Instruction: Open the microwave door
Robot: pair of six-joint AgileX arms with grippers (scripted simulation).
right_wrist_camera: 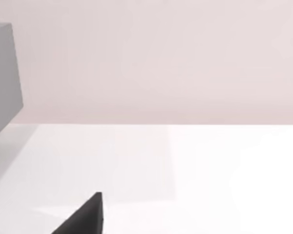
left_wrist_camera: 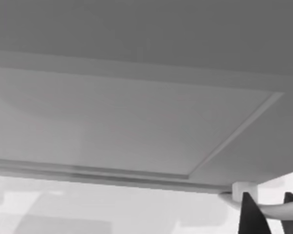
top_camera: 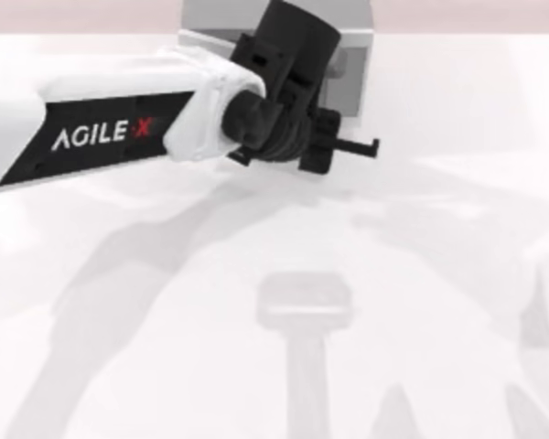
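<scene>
Reaching arm: my left arm comes in from 9 o'clock in the top view, white shell with a black panel, its dark wrist set across the front of the microwave (top_camera: 352,55) at 12 o'clock.
Left gripper (top_camera: 361,146): matte black, blocky, with thin straight fingers pointing toward 3 o'clock, just in front of the microwave's right front corner.
Left gripper state: in the left wrist view two dark pointed fingertips (left_wrist_camera: 251,214) stand apart, with a pale rounded bar crossing at them; I cannot tell whether they clamp that bar or only sit around it.
Microwave door (left_wrist_camera: 127,122): fills the left wrist view, very near the gripper; a flat, smooth, silver-grey panel with a raised frame and a large plain grey window inset, its corner mitred.
Handle (left_wrist_camera: 244,187): a pale, smooth block and curved bar at the door's edge, right by the fingertips.
Door position: I cannot tell from these views whether it is shut or slightly ajar.
Microwave body: boxy, grey, flat-sided, with a plain matte finish; one grey side also shows at the edge of the right wrist view.
Table (top_camera: 165,320): white, smooth, crossed by soft grey shadows.
Right gripper (right_wrist_camera: 85,217): only a black wedge tip shows over the white table, well apart from the microwave.
</scene>
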